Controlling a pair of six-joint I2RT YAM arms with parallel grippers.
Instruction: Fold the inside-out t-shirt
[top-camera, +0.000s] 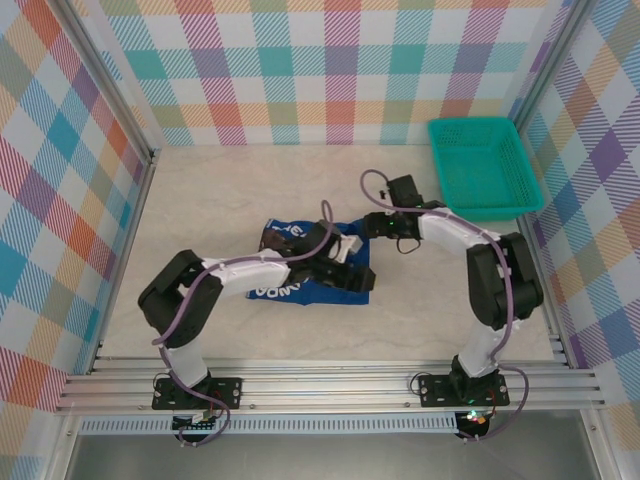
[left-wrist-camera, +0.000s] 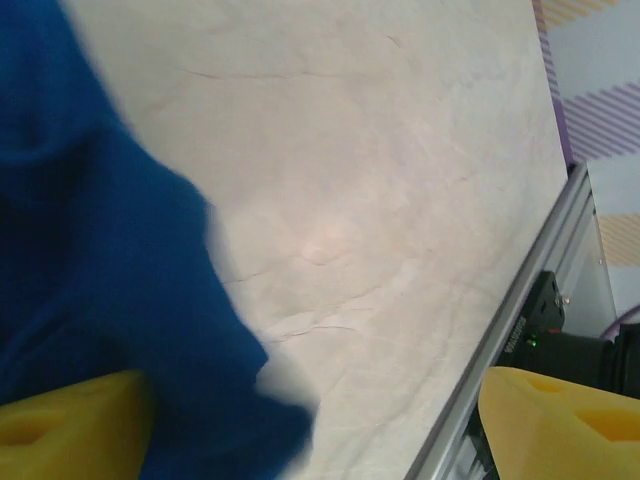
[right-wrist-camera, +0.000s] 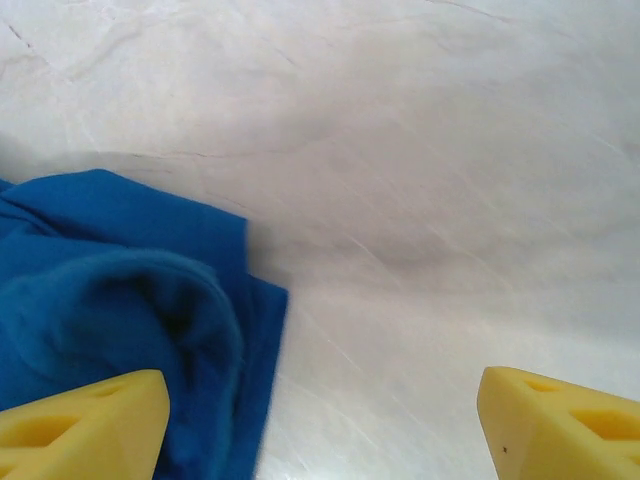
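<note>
The inside-out t-shirt (top-camera: 345, 293) lies as a compact royal-blue bundle in the middle of the table, with white print showing at its edges. My left gripper (top-camera: 352, 272) hovers over the bundle's right part. In the left wrist view that gripper (left-wrist-camera: 320, 430) is open and holds nothing, and the t-shirt (left-wrist-camera: 90, 280) reaches past its left yellow fingertip (left-wrist-camera: 70, 425). My right gripper (top-camera: 372, 226) sits just off the bundle's upper right corner. In the right wrist view it (right-wrist-camera: 320, 430) is open over bare table, with the t-shirt (right-wrist-camera: 120, 270) beside its left fingertip (right-wrist-camera: 80, 425).
A teal mesh basket (top-camera: 484, 124) stands at the back right corner. Checked walls close the table on three sides. An aluminium rail (left-wrist-camera: 500, 330) runs along the near edge by the arm bases.
</note>
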